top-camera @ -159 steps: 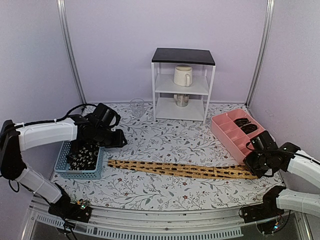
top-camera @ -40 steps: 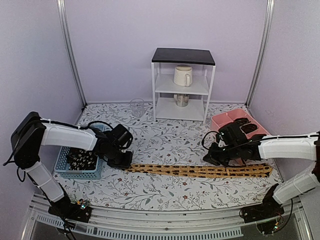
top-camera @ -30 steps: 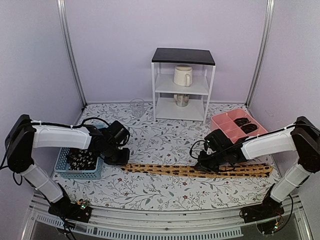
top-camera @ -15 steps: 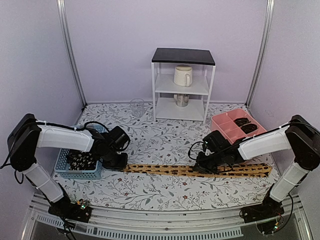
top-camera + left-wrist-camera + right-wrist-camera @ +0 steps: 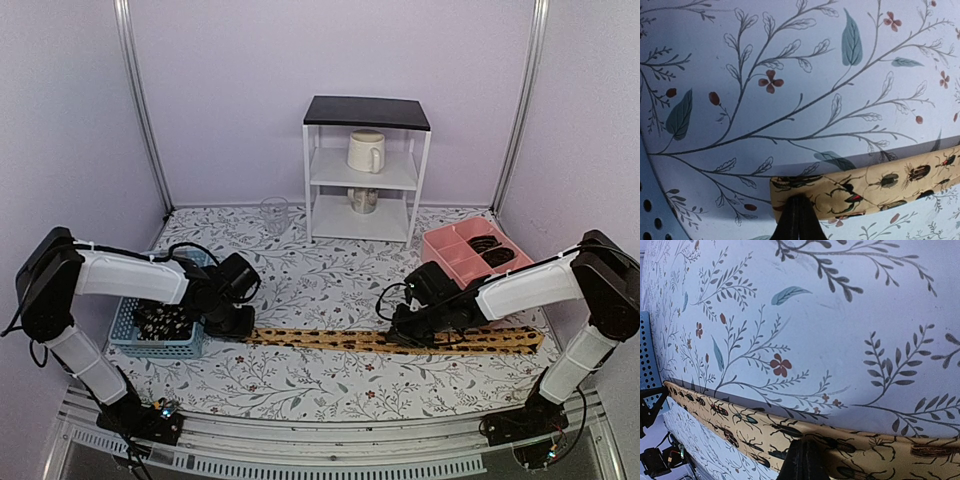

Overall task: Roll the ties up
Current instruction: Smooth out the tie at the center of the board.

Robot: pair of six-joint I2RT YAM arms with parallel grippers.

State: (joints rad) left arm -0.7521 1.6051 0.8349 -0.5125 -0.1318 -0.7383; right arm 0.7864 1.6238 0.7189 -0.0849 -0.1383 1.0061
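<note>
A tan-orange tie (image 5: 470, 343) printed with dark insects lies stretched left to right across the front of the table. My left gripper (image 5: 240, 326) is shut on its narrow left end, beside the basket. In the left wrist view the black fingertips (image 5: 798, 212) pinch that end of the tie (image 5: 865, 185), which is raised slightly off the cloth. My right gripper (image 5: 400, 336) is shut on the tie near its middle. In the right wrist view the tie (image 5: 735, 422) lies flat where the gripper (image 5: 809, 444) grips it. Black speckled ties (image 5: 165, 318) fill the blue basket.
The blue mesh basket (image 5: 128, 310) stands at the left and the pink divided tray (image 5: 450, 262), with dark rolls in its far compartments, at the right. A white shelf (image 5: 366, 170) with a mug and a jar stands at the back, a clear glass (image 5: 274, 213) to its left.
Both arms have come down onto the tie, the right one moving from its wide end to its middle. The tie has slid right. In the last second, hardly any motion.
</note>
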